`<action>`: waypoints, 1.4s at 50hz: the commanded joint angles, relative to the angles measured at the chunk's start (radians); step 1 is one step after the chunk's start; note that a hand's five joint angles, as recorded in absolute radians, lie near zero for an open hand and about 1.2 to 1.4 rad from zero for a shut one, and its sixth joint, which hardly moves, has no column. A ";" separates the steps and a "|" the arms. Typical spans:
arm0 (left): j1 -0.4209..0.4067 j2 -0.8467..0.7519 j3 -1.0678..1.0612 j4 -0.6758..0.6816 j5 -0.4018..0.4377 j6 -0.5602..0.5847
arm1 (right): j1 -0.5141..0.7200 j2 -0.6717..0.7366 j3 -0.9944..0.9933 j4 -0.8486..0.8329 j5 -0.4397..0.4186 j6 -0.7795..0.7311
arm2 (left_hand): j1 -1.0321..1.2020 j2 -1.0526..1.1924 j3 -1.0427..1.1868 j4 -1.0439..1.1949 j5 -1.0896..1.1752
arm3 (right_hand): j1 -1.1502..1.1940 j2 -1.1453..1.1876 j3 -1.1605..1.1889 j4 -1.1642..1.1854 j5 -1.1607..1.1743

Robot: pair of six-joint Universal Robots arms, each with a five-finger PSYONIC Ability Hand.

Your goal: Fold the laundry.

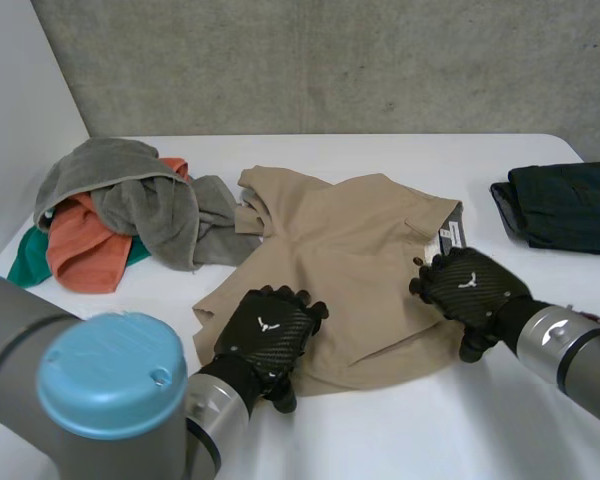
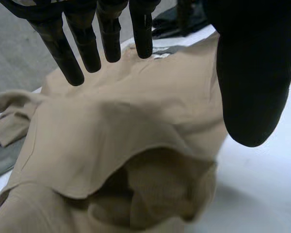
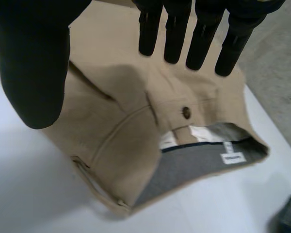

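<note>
Splaying released, left robot hand (image 1: 270, 335) and right robot hand (image 1: 472, 285) overhang trousers (image 1: 350, 250); right wrist view adds button (image 3: 186, 112).

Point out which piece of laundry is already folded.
The dark green garment at the far right: a neat flat stack. The beige trousers lie spread out; the grey and orange pile is crumpled.

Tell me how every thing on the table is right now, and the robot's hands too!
beige pants: unfolded, rumpled, waistband gaping open.
grey towel: crumpled in a pile.
orange cloth: crumpled, partly under the grey towel.
teal cloth: bunched beside the orange cloth.
dark green garment: folded.
left hand: open, over the pants' near edge.
right hand: open, over the waistband.
</note>
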 commanded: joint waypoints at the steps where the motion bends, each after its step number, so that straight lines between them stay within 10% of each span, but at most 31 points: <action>1: -0.007 -0.045 0.003 0.094 -0.110 0.001 | 0.002 0.091 -0.001 -0.084 0.002 0.006 | 0.103 0.109 0.109 0.105 0.102 | 0.291 0.319 0.297 0.296 0.289; 18: 0.160 0.035 -0.101 0.175 -0.187 0.218 | -0.040 0.087 0.028 -0.088 0.021 0.009 | 0.092 0.097 0.098 0.093 0.091 | 0.303 0.331 0.309 0.308 0.301; 31: 0.160 0.157 -0.155 0.175 -0.159 0.251 | -0.050 0.087 0.030 -0.088 0.021 0.009 | 0.074 0.079 0.080 0.076 0.073 | 0.356 0.384 0.362 0.361 0.354; 36: 0.149 0.217 -0.190 0.142 -0.095 0.252 | -0.050 0.087 0.031 -0.090 0.021 0.013 | 0.097 0.103 0.104 0.099 0.097 | 0.958 0.985 0.963 0.963 0.956; 63: 0.165 0.086 -0.269 0.096 -0.058 0.252 | -0.052 -0.025 0.050 -0.071 0.123 0.121 | 0.232 0.238 0.238 0.234 0.232 | 0.960 0.988 0.966 0.965 0.958; 70: 0.162 0.056 -0.255 0.140 -0.058 0.252 | -0.050 -0.031 0.054 -0.068 0.131 0.124 | 1.070 1.076 1.076 1.072 1.069 | 0.960 0.988 0.966 0.965 0.958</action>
